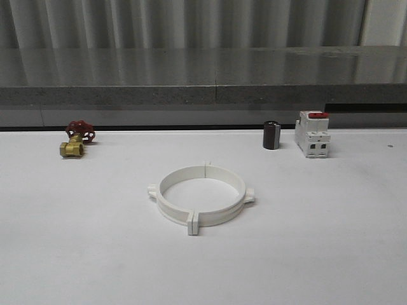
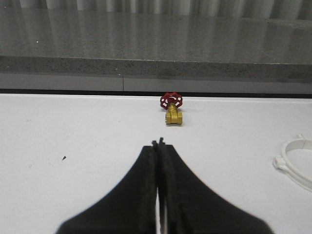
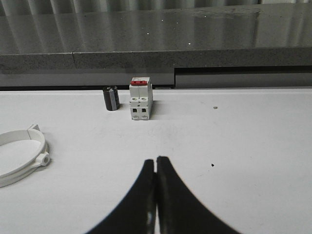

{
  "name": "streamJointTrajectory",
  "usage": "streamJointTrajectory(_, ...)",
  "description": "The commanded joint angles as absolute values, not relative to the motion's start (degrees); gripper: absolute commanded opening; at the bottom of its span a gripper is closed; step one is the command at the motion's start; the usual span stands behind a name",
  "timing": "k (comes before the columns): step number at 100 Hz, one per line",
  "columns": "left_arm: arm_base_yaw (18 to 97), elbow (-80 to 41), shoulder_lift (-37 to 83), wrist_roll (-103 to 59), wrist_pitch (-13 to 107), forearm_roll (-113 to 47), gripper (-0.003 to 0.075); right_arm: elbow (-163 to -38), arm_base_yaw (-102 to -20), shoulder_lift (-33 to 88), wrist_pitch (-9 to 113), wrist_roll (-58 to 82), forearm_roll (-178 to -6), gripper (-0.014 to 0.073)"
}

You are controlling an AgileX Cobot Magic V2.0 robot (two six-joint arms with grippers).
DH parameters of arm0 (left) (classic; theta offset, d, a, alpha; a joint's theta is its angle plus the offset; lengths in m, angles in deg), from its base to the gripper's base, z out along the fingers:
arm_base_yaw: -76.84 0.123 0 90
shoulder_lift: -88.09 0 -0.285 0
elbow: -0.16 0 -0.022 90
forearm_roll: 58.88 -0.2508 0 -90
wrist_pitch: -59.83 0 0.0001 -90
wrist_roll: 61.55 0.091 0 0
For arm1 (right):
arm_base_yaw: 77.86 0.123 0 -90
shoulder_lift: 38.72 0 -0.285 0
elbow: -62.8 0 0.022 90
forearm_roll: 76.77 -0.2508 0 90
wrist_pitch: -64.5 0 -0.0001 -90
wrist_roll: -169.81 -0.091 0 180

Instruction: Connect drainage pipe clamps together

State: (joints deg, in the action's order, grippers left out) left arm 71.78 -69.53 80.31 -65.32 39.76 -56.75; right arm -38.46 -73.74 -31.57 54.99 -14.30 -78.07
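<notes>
Left gripper (image 2: pixel 158 146): fingers pressed together, nothing between them, held low over bare table (image 1: pixel 331 254), pointing twd the brass valve (image 2: pixel 173 116) w/ red wheel. Right gripper (image 3: pixel 156 163): also closed tight, empty, above the table, facing the white switch (image 3: pixel 141 101) & small dark cylinder (image 3: pixel 111 98). Pipe clamps (image 1: pixel 201 197) sit mid-table, the two white halves meeting as one ring, well apart from both grippers.
</notes>
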Motion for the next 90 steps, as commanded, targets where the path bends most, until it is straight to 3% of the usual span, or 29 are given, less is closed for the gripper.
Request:
streamJointTrajectory(1,72.13,-71.26,82.49,-65.30,47.49,-56.89,-0.0020,-39.30,-74.04,-32.66,59.82,-13.81,-77.98,-0.0118)
streamJointTrajectory(33,72.13,-78.84,82.22,-65.40,59.83,-59.26,-0.0020,-39.30,-74.04,-32.66,59.82,-13.81,-77.98,-0.0118)
streamJointTrajectory(90,72.13,-78.84,82.22,-65.40,59.83,-60.27,-0.0020,-39.30,-74.04,-32.66,59.82,-13.81,-77.98,-0.0118)
